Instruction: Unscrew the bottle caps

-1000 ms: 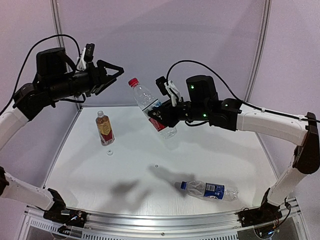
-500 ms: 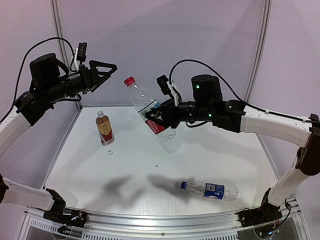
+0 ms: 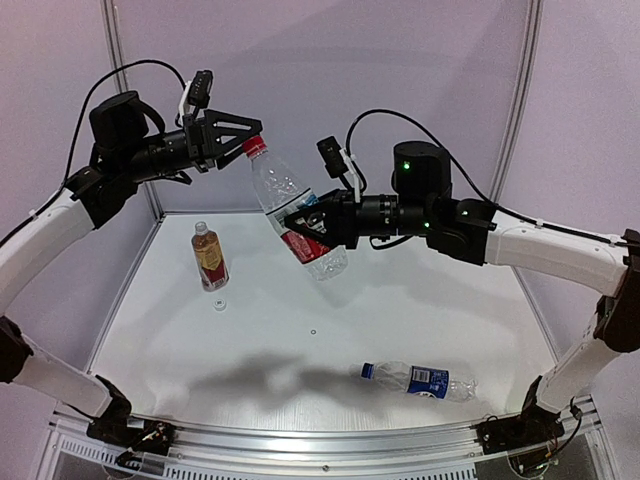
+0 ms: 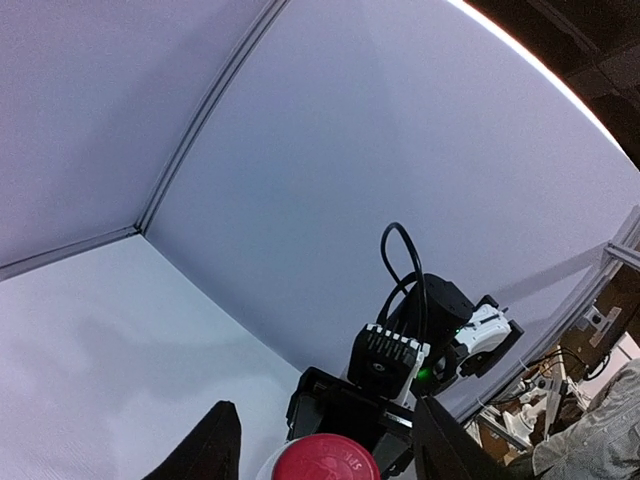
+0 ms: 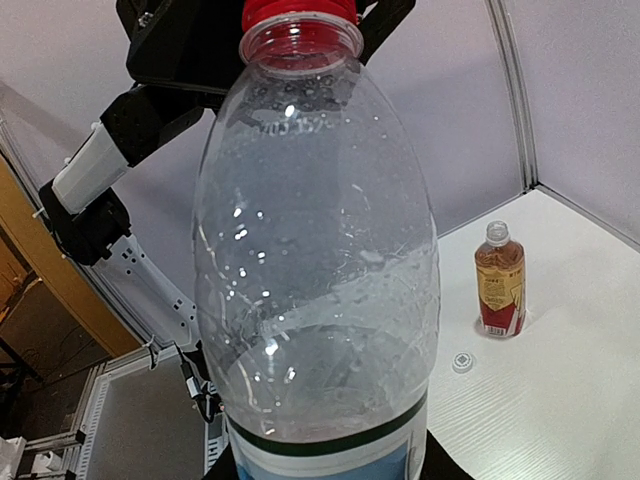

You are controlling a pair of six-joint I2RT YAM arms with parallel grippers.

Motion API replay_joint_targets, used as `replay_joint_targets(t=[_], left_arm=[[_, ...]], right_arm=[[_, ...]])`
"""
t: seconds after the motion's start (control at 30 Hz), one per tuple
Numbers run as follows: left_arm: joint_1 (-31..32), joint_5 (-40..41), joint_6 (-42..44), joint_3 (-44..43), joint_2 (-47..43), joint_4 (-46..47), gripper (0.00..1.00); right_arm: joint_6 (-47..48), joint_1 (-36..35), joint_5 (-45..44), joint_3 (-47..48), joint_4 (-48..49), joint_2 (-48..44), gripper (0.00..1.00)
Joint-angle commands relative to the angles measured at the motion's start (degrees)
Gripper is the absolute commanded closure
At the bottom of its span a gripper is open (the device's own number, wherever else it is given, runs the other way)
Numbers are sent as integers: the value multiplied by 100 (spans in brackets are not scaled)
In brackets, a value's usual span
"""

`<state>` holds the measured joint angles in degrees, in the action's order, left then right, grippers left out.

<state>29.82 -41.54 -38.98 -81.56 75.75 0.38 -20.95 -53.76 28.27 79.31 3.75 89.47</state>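
Note:
My right gripper (image 3: 312,226) is shut on the red-white label bottle (image 3: 290,215) and holds it tilted in the air, neck up and to the left. Its red cap (image 3: 255,146) sits between the spread fingers of my open left gripper (image 3: 247,135), which do not touch it. In the left wrist view the red cap (image 4: 327,460) lies between the two dark fingertips (image 4: 208,452). In the right wrist view the bottle (image 5: 315,250) fills the frame, the red cap (image 5: 300,12) on top. The amber bottle (image 3: 209,256) stands uncapped, and the white cap (image 3: 219,303) lies beside it. The blue-label bottle (image 3: 420,380) lies on its side with its blue cap (image 3: 367,371) on.
The white table (image 3: 330,310) is walled by pale panels at the back and sides, with a metal rail along its near edge (image 3: 330,440). In the right wrist view the amber bottle (image 5: 499,280) and the white cap (image 5: 462,362) are at the right.
My left gripper has swung right and closed in on the red cap. My right gripper has lifted the bottle up and left, bringing the cap between the left fingers.

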Motion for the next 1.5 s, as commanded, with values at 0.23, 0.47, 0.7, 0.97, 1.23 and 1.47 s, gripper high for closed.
replay_joint_targets(t=[0.23, 0.47, 0.7, 0.97, 1.23, 1.47], left_arm=[[153, -135, -12, -282, 177, 26, 78], [348, 256, 84, -202, 151, -343, 82], [875, 2912, -194, -1010, 243, -2770, 82], [1185, 3813, -758, -1510, 626, -3572, 82], [1210, 4084, -998, -1790, 766, -3790, 67], [1132, 4398, -54, -1474, 178, -3185, 21]], right_arm=[[-96, 22, 179, 201, 38, 31, 62], [-81, 19, 125, 332, -1, 69, 62], [248, 23, -1122, 730, -851, 274, 63], [797, 22, -1609, 1217, -1505, 705, 63], [851, 18, -1246, 1122, -1335, 687, 63], [855, 22, -903, 984, -1386, 574, 63]])
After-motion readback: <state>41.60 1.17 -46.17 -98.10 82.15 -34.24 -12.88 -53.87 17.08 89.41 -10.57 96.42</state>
